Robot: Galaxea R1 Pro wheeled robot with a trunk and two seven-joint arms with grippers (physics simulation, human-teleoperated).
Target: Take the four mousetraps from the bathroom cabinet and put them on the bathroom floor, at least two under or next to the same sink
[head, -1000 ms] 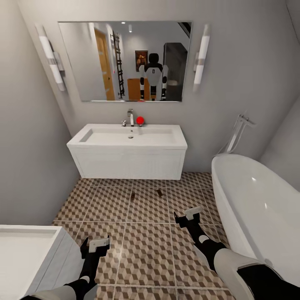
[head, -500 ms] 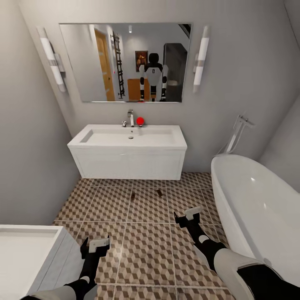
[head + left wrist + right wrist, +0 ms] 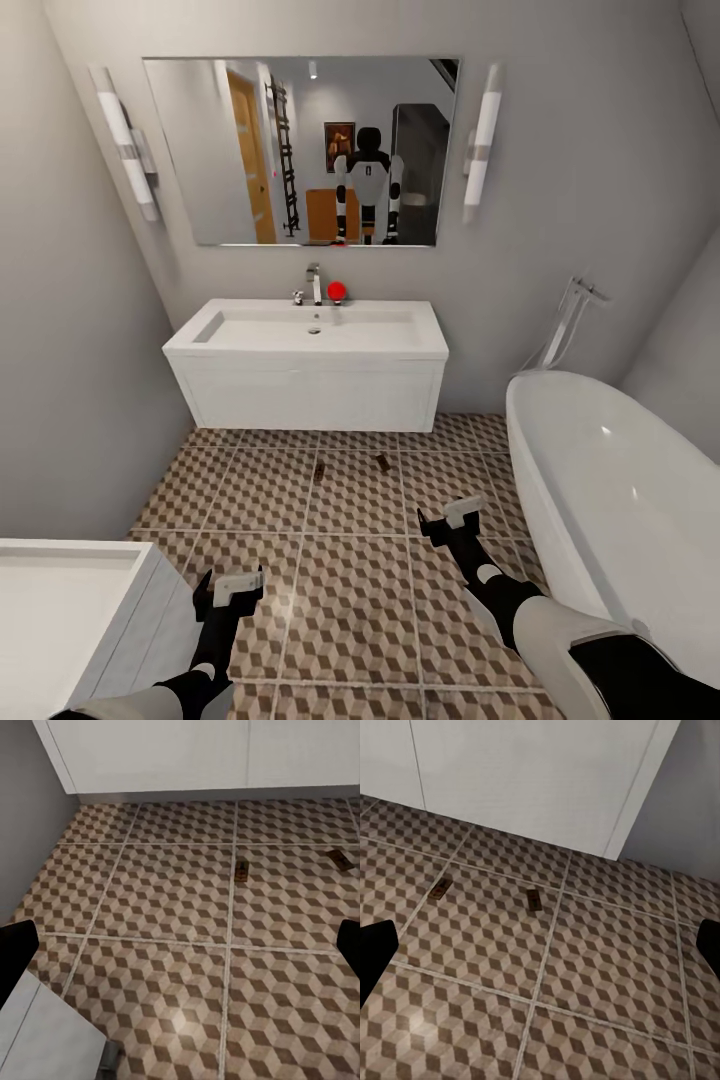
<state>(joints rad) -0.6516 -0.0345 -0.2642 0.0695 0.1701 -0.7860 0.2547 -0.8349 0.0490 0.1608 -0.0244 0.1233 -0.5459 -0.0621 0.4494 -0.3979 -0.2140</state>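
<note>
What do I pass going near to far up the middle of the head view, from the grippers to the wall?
Left gripper → right gripper → two mousetraps on the bathroom floor → vanity → sink → faucet → mirror.

Black jointed forearms, white rounded upper shells; white-topped left claw (image 3: 228, 586) and right claw (image 3: 447, 515).
</note>
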